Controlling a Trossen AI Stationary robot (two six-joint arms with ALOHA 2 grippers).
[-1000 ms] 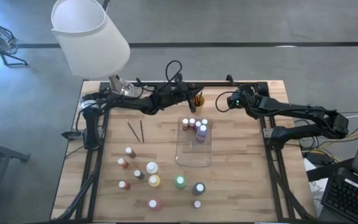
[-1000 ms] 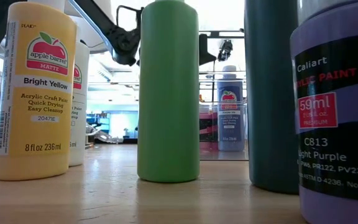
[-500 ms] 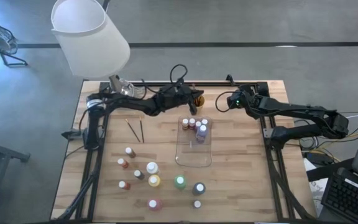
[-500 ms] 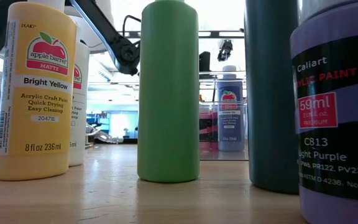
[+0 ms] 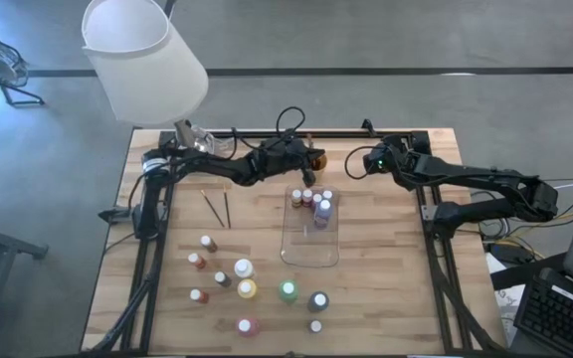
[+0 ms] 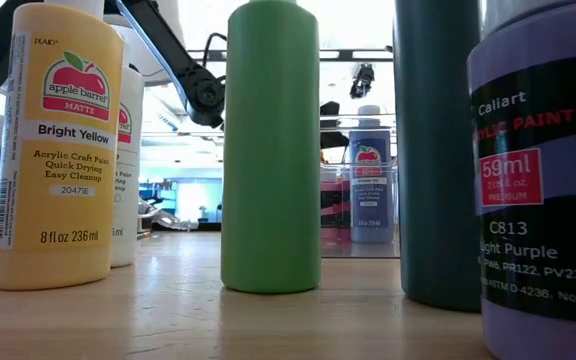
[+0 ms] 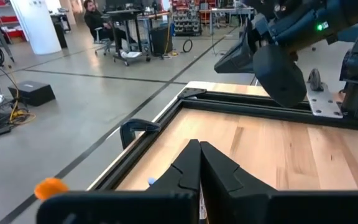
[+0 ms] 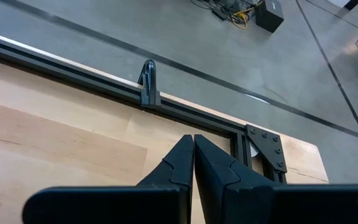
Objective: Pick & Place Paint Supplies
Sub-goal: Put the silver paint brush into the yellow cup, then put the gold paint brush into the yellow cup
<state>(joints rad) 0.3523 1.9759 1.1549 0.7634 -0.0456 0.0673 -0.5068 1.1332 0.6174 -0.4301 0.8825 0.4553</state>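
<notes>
Hovering near back edge of surface (image 5: 386, 288), left gripper (image 5: 311, 159) beside orange cup (image 5: 318, 157), fingers (image 7: 191, 168) pressed together, holding brush. Right gripper (image 5: 358, 162) parked at back right, fingers (image 8: 188, 158) also closed, empty. Few paint bottles (image 5: 311, 202) already in clear tray (image 5: 311, 254); rest (image 5: 246, 289) stand at front; two brushes (image 5: 217, 207) lie left of tray. Likely next: open fingers, release brush into cup, back away.

We see bare desk (image 5: 386, 239) right of the clear tray (image 5: 311, 244); paint bottles (image 5: 245, 288) crowd the front left.
</notes>
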